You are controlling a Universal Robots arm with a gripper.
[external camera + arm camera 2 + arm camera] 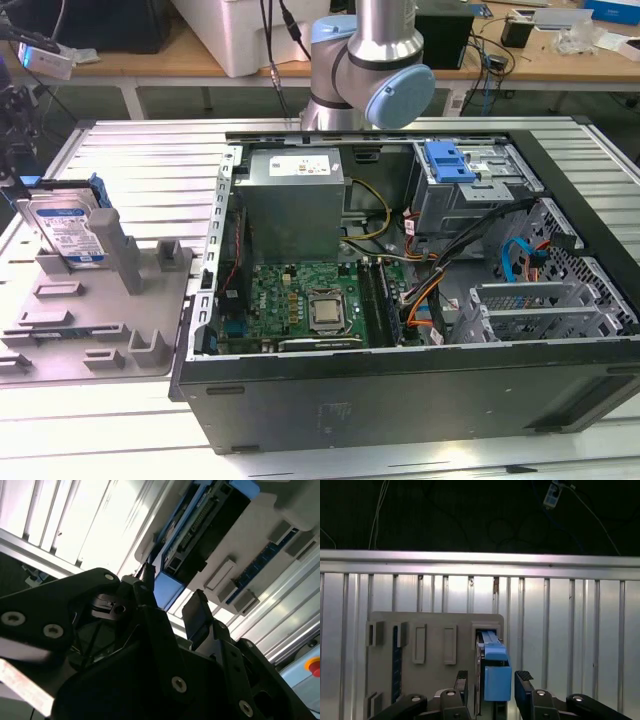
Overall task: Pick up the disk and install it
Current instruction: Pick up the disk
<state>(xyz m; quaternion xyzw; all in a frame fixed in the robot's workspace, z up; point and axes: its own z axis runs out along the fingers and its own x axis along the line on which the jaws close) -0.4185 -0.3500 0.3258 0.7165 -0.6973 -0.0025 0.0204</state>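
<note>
The disk (66, 228), a silver drive with a white-and-blue label and blue carrier frame, stands on edge in a slot of the grey fixture plate (105, 320) at the exterior view's left. In both wrist views my gripper (492, 680) (172, 597) straddles the disk's blue end (496, 672). One black finger (462, 681) stands on one side of it and the other finger (523, 681) on the opposite side. The gripper is open, with small gaps showing between the pads and the carrier (167, 587).
An open computer case (400, 400) lies at the exterior view's right, holding a grey power supply (295, 205), a motherboard (310, 300) and a drive bay with a blue bracket (450, 160). The arm's base (365, 60) rises behind the case. The table top (130, 150) is slatted aluminium.
</note>
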